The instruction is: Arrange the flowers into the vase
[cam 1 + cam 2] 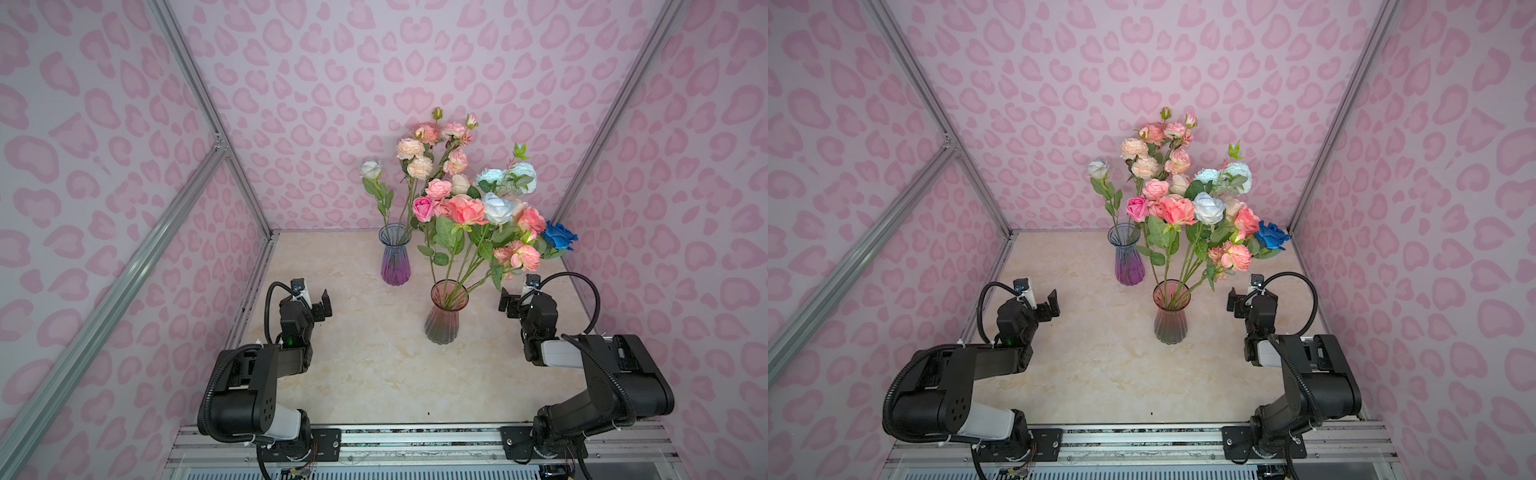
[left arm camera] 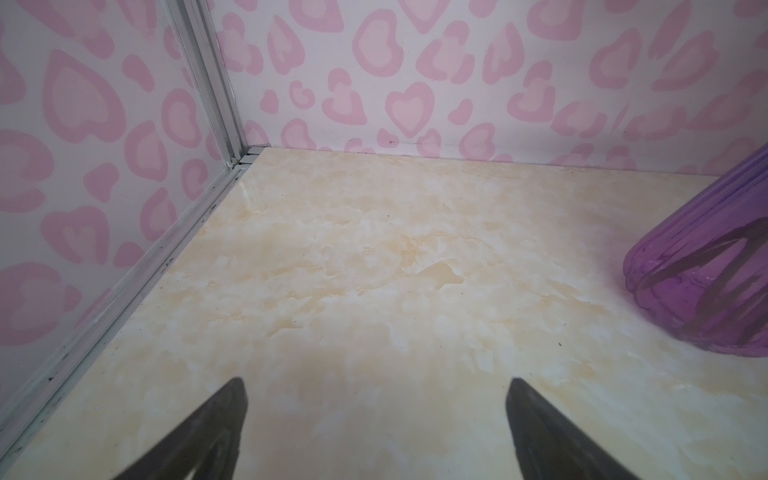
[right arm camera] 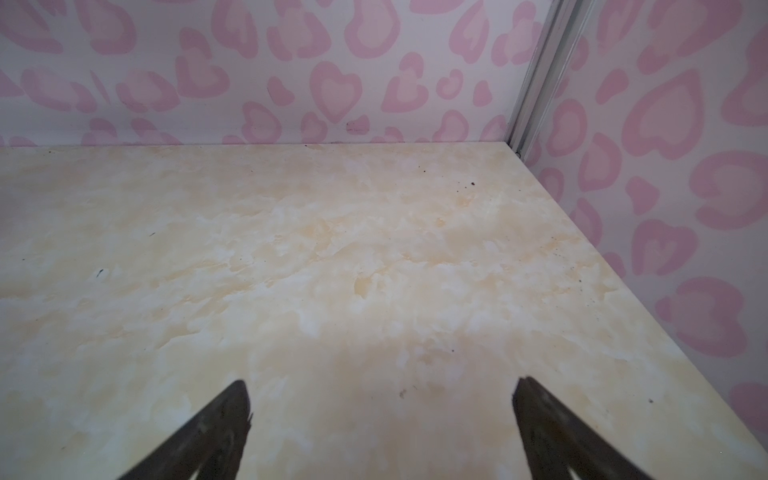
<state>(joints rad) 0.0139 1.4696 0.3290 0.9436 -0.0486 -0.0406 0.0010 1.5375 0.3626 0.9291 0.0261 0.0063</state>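
Left gripper [image 2: 376, 380] and right gripper [image 3: 382, 380] are both spread wide, holding nothing, low over the cream marbled bench [image 1: 365, 374]. Between them, a pink ribbed glass vase [image 1: 442, 320] holds most of the long-stemmed pink, peach and blue flowers [image 1: 465, 210], and the rest stand in the purple ribbed glass vase [image 1: 395, 257] behind it

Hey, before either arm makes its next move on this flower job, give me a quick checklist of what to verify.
1. Left gripper open and empty: ok.
2. Right gripper open and empty: ok.
3. Purple vase upright, few stems, room at its mouth: ok.
4. Pink vase upright, crowded with flowers: ok.
5. Both grippers apart from both vases: ok.
6. Which stem carries which bloom in the crowded bunch: cannot tell.
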